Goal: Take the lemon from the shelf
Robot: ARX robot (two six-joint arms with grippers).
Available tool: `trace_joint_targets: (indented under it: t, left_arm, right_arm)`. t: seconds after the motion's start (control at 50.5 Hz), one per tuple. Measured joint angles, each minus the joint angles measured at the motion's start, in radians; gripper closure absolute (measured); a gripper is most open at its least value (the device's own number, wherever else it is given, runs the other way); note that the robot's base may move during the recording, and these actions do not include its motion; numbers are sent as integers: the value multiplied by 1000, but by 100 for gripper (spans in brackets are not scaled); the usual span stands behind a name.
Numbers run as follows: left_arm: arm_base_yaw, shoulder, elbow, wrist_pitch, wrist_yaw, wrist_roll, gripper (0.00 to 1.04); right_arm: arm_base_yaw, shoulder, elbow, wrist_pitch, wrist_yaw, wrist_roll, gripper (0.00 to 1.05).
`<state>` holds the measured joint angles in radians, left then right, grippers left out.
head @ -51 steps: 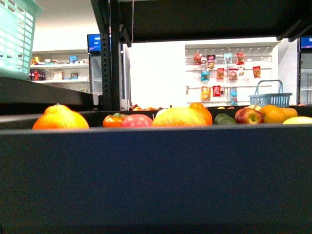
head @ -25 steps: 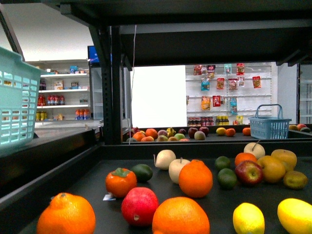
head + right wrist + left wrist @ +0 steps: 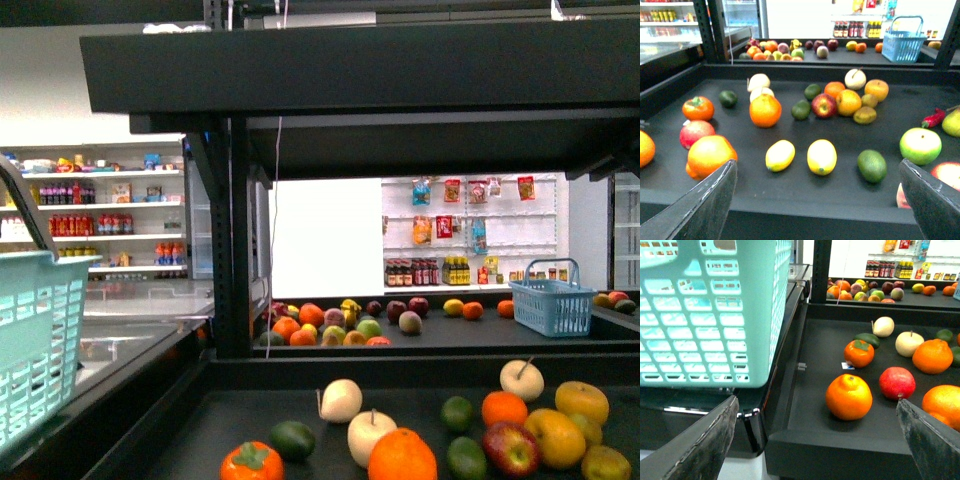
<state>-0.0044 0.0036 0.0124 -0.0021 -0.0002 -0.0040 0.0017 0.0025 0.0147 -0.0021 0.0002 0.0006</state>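
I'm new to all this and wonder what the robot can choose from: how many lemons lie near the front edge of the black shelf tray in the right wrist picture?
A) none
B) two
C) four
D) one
B: one lemon lies beside a second lemon on the shelf, near its front edge.
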Motion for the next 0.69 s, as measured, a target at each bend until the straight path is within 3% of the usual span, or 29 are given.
trace_joint_targets:
  t: [0.633, 0.693]
  left_arm:
    - [0, 0, 0, 0, 0, -1, 8]
    - [7, 61, 33, -72, -1, -154, 8]
  right_arm:
    - [0, 0, 0, 0, -1, 0, 8]
    - [0, 0, 0, 0, 0, 0, 8]
